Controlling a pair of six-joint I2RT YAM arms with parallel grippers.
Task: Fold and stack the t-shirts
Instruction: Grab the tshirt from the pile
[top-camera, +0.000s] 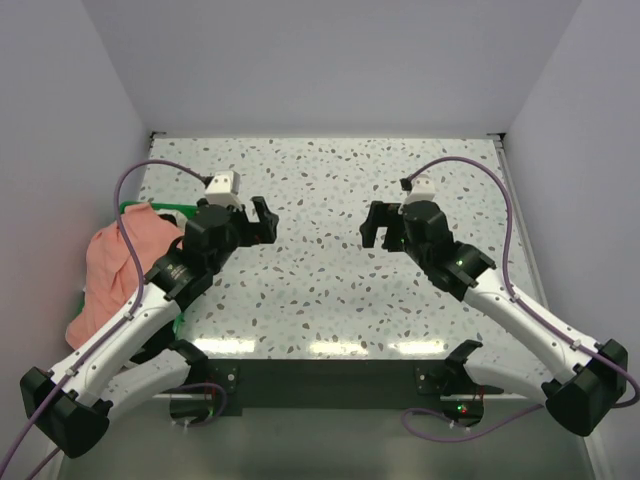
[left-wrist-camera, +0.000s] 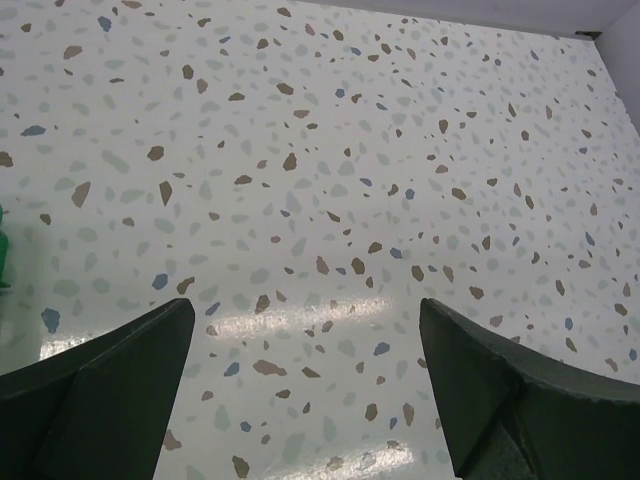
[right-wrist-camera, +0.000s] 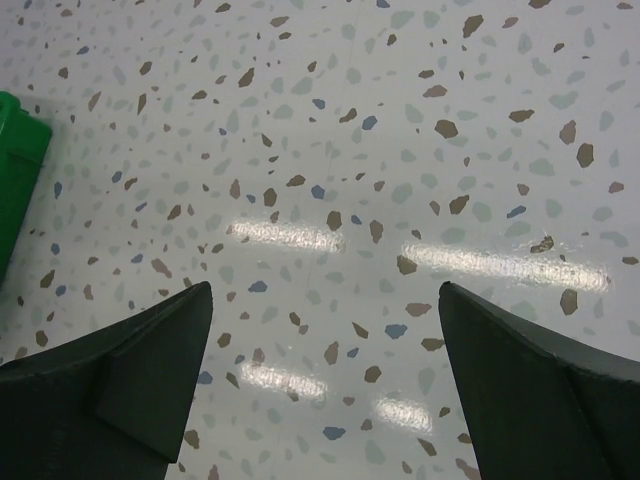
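Observation:
A salmon-pink t-shirt (top-camera: 108, 268) lies bunched in and over the green plastic bin (top-camera: 168, 211) at the left edge of the table, partly hidden by my left arm. White and black cloth also shows in the bin. My left gripper (top-camera: 264, 221) is open and empty above the bare speckled tabletop (top-camera: 320, 190), right of the bin. My right gripper (top-camera: 374, 226) is open and empty, facing it across the middle. In the left wrist view the left gripper (left-wrist-camera: 306, 345) shows only tabletop between its fingers; the same holds for the right gripper (right-wrist-camera: 325, 335) in the right wrist view.
The green bin's corner shows at the left edge of the right wrist view (right-wrist-camera: 18, 165). Grey walls close the table at the back and both sides. Purple cables loop from both arms. The arm bases stand at the near edge.

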